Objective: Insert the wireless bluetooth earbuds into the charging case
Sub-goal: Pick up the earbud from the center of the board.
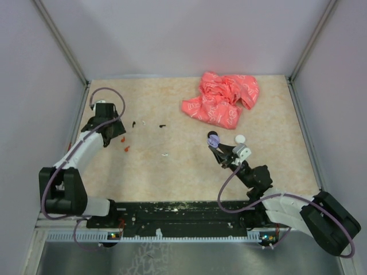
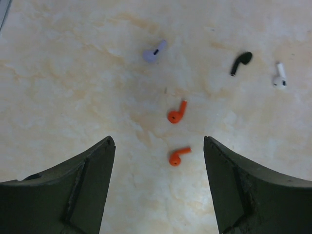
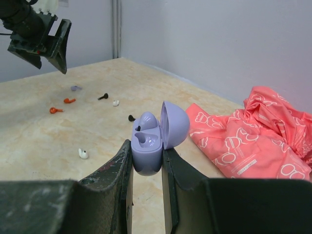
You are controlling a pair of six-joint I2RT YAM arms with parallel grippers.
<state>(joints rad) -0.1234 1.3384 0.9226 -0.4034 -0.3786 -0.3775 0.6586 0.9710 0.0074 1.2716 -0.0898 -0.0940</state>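
Nearest, clamped in right pincer [image 3: 146,158]: purple case [image 3: 151,146], lid up, one earbud [image 3: 144,138] seated inside. Farther left, over two orange earbuds [image 2: 176,113] on worktop [image 2: 73,73]: left pincer [image 2: 158,140], spread wide, holding nothing. Beyond those, lilac earbud [image 2: 154,51], black earbud [image 2: 241,63], white earbud [image 2: 279,76]. Farthest back, pink cloth [image 1: 223,98].

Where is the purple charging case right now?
The purple charging case sits lid-open in the right gripper, right of centre in the top view, just below the pink cloth.
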